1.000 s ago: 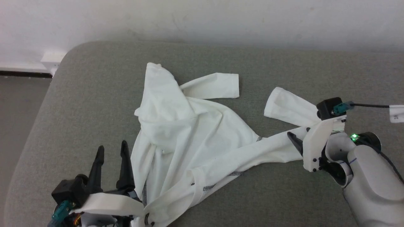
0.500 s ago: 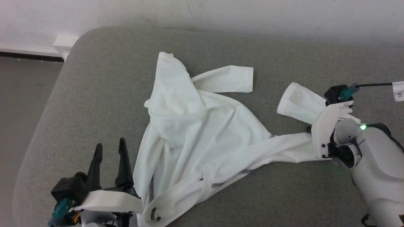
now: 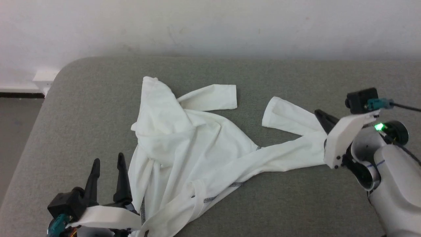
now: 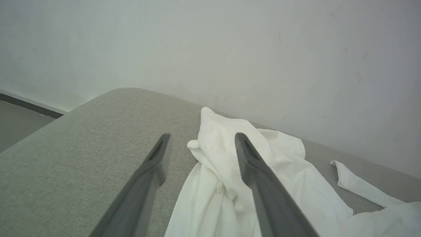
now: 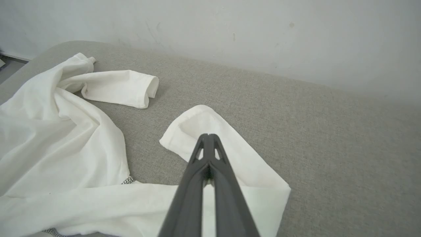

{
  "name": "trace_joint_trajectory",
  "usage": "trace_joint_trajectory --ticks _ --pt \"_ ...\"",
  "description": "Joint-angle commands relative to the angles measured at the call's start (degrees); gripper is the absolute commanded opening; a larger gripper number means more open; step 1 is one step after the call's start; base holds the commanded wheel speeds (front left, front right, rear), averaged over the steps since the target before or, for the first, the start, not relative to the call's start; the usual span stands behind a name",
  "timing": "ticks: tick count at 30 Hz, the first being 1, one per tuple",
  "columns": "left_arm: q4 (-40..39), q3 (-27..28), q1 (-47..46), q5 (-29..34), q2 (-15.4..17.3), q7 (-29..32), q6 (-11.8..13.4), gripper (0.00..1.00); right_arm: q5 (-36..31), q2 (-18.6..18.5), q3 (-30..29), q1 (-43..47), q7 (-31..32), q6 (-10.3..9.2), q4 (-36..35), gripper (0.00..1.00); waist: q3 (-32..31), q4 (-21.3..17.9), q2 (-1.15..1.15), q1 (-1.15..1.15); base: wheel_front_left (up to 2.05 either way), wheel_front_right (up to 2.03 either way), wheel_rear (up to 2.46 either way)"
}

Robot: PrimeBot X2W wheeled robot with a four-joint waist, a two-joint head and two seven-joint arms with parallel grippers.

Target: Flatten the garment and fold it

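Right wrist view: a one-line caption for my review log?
Right gripper, shut, above the doubled-back sleeve of the crumpled white garment on a grey padded surface.

Grey cushion (image 3: 82, 108) open left of garment (image 3: 184, 148); wall (image 3: 210, 26) blocks far side.

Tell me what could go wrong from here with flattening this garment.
1. The right gripper is shut over the doubled-back sleeve of the garment; whether it pinches cloth is unclear, so a pull may slip or lift one layer only.
2. The left gripper is open beside the bunched part, holding nothing; a pull from the right may drag the whole heap across the grey cushion instead of spreading it.
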Motion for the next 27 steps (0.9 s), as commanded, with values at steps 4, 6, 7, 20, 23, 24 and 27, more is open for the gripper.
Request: trace_joint_trajectory --ticks 4,6,7,20,23,24,27 --pt "-0.78 0.29 1.09 0.4 0.65 0.49 0.69 1.0 -0.31 -0.73 0.06 5.0 0.45 -0.04 -3.53 0.0 -2.36 -2.63 0.0 0.0 0.0 0.0 0.0" --pt "-0.99 0.2 1.34 0.38 0.71 0.69 0.82 1.0 -0.34 -1.07 0.01 6.55 1.38 -0.04 -4.62 0.0 -2.39 -2.78 0.0 0.0 0.0 0.0 0.0" --pt "-1.08 0.15 1.45 0.37 0.72 0.77 0.88 1.0 -0.26 -1.15 0.02 7.07 1.8 -0.04 -5.13 0.0 -2.35 -2.8 0.0 0.0 0.0 0.0 0.0" --pt "-0.79 -1.28 -0.93 -0.36 -0.49 0.69 0.12 1.0 0.66 -5.53 8.66 0.72 8.17 -0.04 -1.19 1.0 2.01 2.04 0.0 0.0 0.0 0.0 0.0" --pt "0.09 -1.74 -2.15 -0.47 -0.98 0.46 -0.46 1.0 2.48 -7.31 13.08 -2.32 11.21 -0.04 1.03 1.0 3.44 4.03 0.0 0.0 0.0 0.0 0.0" --pt "0.37 -1.87 -2.5 -0.49 -1.18 0.37 -0.64 1.0 3.26 -7.95 14.65 -3.32 12.32 -0.04 1.71 1.0 3.89 4.6 0.0 0.0 0.0 0.0 0.0" --pt "1.18 -2.26 -3.61 -0.45 -1.71 0.12 -1.23 1.0 5.51 -9.86 19.1 -6.12 15.28 -0.04 3.37 1.0 5.23 6.18 0.0 0.0 0.0 0.0 0.0"
